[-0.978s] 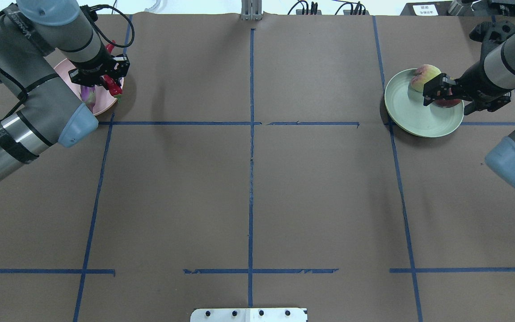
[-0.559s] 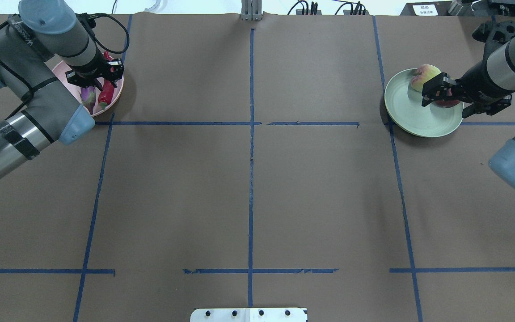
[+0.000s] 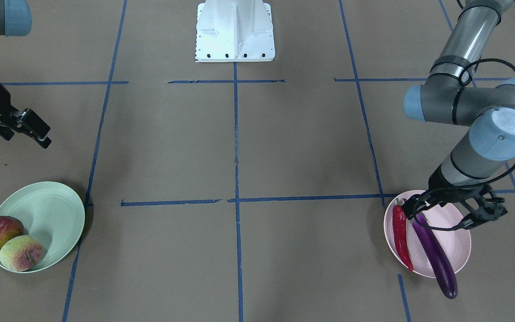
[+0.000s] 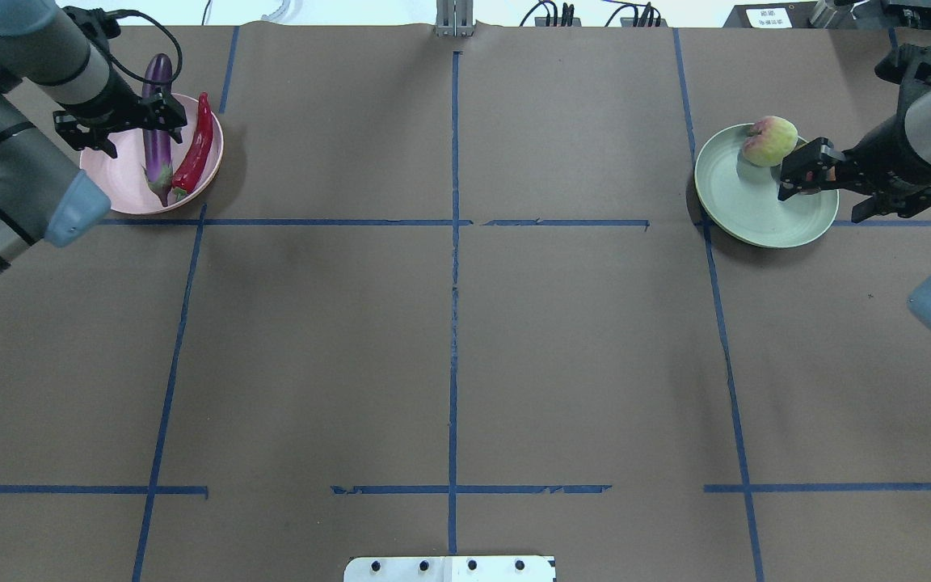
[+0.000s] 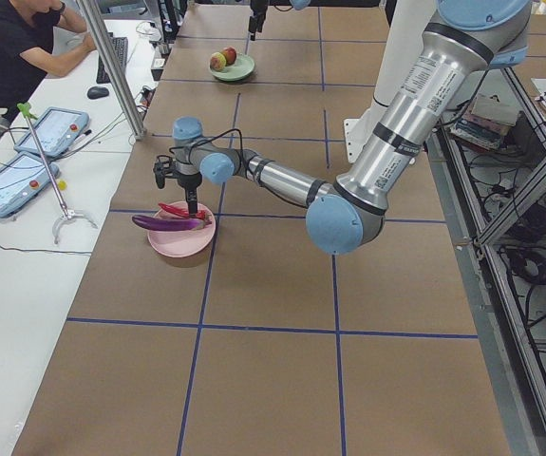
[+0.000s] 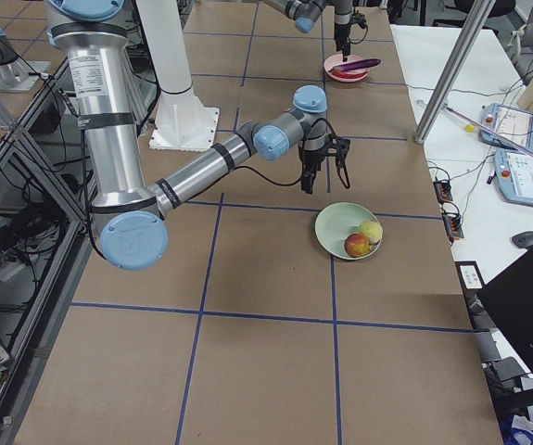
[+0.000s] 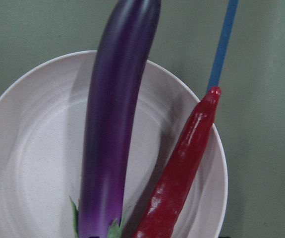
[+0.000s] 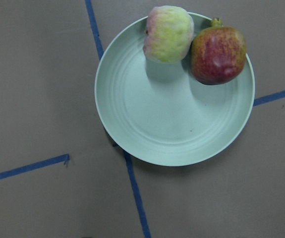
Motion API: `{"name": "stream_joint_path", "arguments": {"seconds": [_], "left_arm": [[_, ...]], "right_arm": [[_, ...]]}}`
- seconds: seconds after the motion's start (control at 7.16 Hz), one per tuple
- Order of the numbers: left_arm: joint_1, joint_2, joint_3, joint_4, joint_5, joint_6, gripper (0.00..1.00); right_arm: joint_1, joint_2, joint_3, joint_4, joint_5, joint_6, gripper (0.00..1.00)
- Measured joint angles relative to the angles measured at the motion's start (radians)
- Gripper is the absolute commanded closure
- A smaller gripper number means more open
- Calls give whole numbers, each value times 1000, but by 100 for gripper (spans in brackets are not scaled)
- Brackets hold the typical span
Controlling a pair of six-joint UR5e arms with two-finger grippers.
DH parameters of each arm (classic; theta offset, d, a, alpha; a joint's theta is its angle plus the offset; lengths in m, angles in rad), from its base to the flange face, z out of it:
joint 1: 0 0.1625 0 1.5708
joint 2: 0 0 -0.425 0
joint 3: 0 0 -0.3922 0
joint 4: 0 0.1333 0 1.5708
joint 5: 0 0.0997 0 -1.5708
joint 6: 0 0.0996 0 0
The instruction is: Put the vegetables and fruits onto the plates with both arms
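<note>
Starting with the front-facing view, the left gripper (image 3: 438, 214) is seen spread wide and empty, hung low over the robot-side edge of the pink plate (image 3: 456, 235). The eggplant (image 3: 434, 250) and the chili pepper (image 3: 401, 237) are laid side by side on that plate, and the eggplant's rounded end is carried past the rim over the table (image 3: 284, 134). The right gripper (image 3: 43, 134) is held spread and empty, well apart from the mint plate (image 3: 47, 210), on which the pomegranate (image 3: 0, 228) and the peach (image 3: 20, 252) are set touching at the outer rim

From overhead, the left gripper (image 4: 136, 133) is shown above the pink plate (image 4: 114, 182), its fingers parted to either side of the eggplant (image 4: 157, 121) without contact being visible. The right gripper (image 4: 819, 198) is seen over the mint plate (image 4: 744, 206); the pomegranate is mostly hidden by it, while the peach (image 4: 771, 139) is left in plain sight

In the exterior left view the near arm's claw (image 5: 192, 204) is pointed down at the pink plate (image 5: 182, 245). In the exterior right view the near arm's claw (image 6: 326, 176) is raised beside the mint plate (image 6: 333, 227), on the robot's side of it

By the left wrist camera the eggplant (image 7: 115, 124) and chili pepper (image 7: 182, 173) are framed close on the pink plate (image 7: 38, 163). By the right wrist camera the peach (image 8: 168, 33) and pomegranate (image 8: 218, 54) are shown pressed together at the mint plate's (image 8: 162, 119) far rim
</note>
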Motion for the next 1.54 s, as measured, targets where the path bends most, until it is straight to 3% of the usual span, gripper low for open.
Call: {"name": "stream_joint_path", "arguments": {"seconds": [0.28,0.56,0.98,1.26,1.54], "left_arm": [[-84,129,-86,1,-110,289,0],[-210,214,-127,36,-152,679,0],[-379,290,-150,229,-164,1122,0],[-452,358,-158,308,-245,1194,0],[-503,461,-268,372,-284,1171,0]], "right_arm": [[91,-97,7,-3,31,-209,0],[215,-173,-18,-38,73,-509,0],[391,-201,-44,-244,166,-956,0],[428,-237,-50,-295,186,-1085,0],[432,-254,-49,-297,195,-1097,0]]}}
